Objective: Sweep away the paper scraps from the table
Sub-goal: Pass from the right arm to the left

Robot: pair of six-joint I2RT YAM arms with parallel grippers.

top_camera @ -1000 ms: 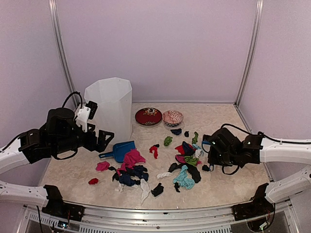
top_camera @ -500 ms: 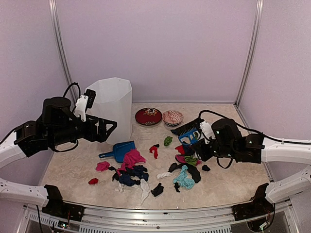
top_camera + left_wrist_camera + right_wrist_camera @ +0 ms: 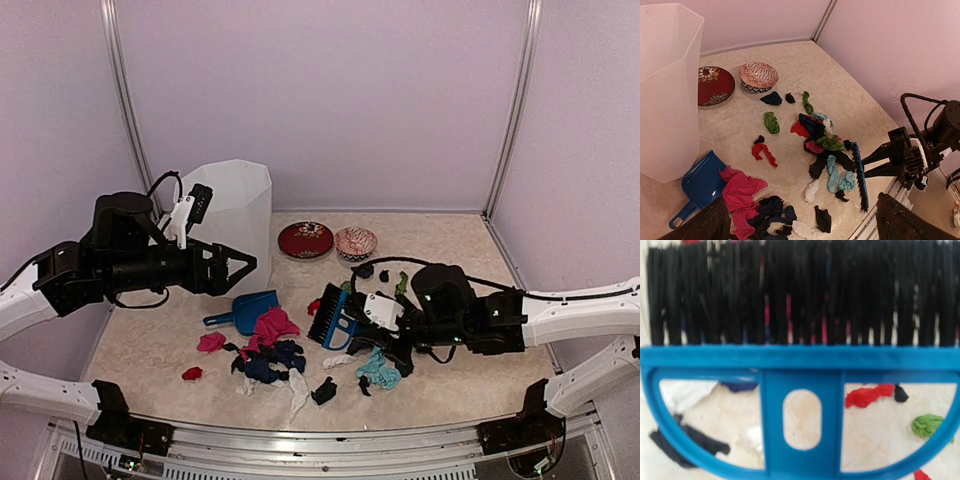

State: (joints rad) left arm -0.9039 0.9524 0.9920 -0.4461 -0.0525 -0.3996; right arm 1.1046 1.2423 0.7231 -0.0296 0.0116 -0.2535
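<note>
Holding the blue brush by its handle, the jaws of the right arm were nearly closed on it. The black bristles pointed to the left, among the paper scraps; whether they touched the surface I could not tell. The scraps lay spread over the middle of the surface: the pink, navy and white ones were near the blue dustpan, the teal, green and black ones beside the brush. The jaws of the left arm stood wide open and empty, in front of the white bin. A red plate and a small bowl stood behind the scraps.
</note>
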